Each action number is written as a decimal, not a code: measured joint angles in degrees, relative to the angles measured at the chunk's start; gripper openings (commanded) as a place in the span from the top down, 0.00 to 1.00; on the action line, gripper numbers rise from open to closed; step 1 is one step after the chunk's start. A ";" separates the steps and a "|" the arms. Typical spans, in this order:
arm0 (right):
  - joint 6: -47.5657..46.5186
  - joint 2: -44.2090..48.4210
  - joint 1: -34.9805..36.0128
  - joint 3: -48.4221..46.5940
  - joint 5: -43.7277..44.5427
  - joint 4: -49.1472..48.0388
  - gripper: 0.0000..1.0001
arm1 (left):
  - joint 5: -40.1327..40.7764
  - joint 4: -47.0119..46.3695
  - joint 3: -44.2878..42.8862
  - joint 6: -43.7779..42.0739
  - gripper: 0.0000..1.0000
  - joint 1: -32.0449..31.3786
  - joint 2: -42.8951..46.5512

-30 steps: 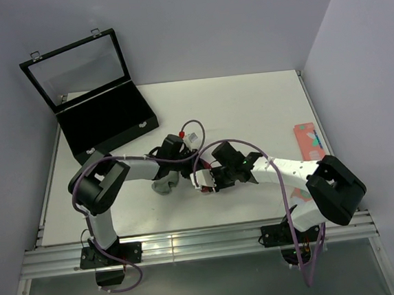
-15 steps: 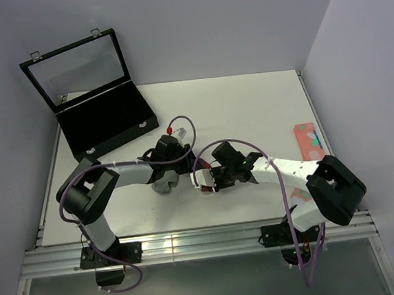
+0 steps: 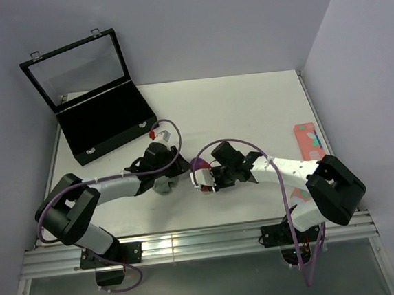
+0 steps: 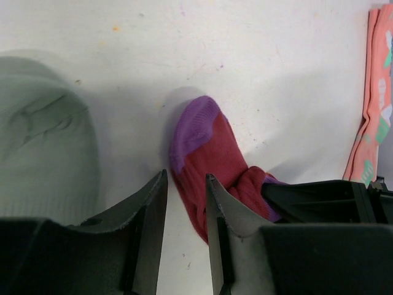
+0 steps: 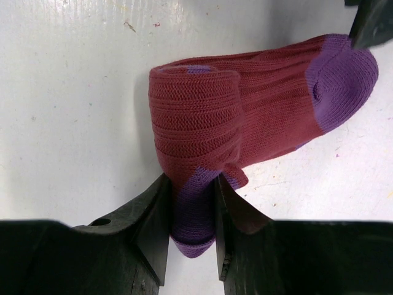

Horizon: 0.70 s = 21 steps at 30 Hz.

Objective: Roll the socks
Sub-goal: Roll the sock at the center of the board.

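The magenta-red sock [image 5: 245, 104] lies partly rolled on the white table, its purple heel [image 4: 193, 126] pointing away from the roll. My right gripper [image 5: 191, 181] is shut on the roll's purple end, seen from above near the table's middle [image 3: 201, 180]. My left gripper [image 4: 186, 175] stands open just left of that sock, with the sock's flat end showing between the jaws. The grey sock [image 4: 43, 153] lies bunched to the left, right beside the left gripper [image 3: 163, 172] in the top view.
A black case [image 3: 108, 121] with its glass lid [image 3: 79, 64] raised stands at the back left. A salmon-pink patterned sock [image 3: 308, 140] lies by the right edge. The two grippers are close together near the table's middle.
The left arm's elbow swung left and down. Its gripper drew back leftward and its jaws widened. The right gripper kept its hold and did not move.
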State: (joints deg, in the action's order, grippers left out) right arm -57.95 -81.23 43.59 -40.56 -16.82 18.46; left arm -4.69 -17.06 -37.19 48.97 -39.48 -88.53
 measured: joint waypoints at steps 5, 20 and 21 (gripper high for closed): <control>0.04 -0.28 0.00 -0.70 0.37 1.05 0.78 | 1.60 -1.09 2.14 1.86 0.64 -0.15 0.50; 1.29 -2.27 0.00 -4.00 0.90 5.64 0.78 | 0.02 -3.26 -7.06 2.40 0.85 -3.58 -13.81; 1.31 -2.67 0.00 -4.55 0.79 6.34 0.78 | -0.15 -3.26 -7.78 2.40 0.86 -3.58 -14.45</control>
State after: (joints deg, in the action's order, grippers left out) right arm -56.64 -83.90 43.59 -45.10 -16.03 24.80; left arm -4.84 -20.32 -44.97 51.37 -43.07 -102.98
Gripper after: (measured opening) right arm 0.354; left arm 0.163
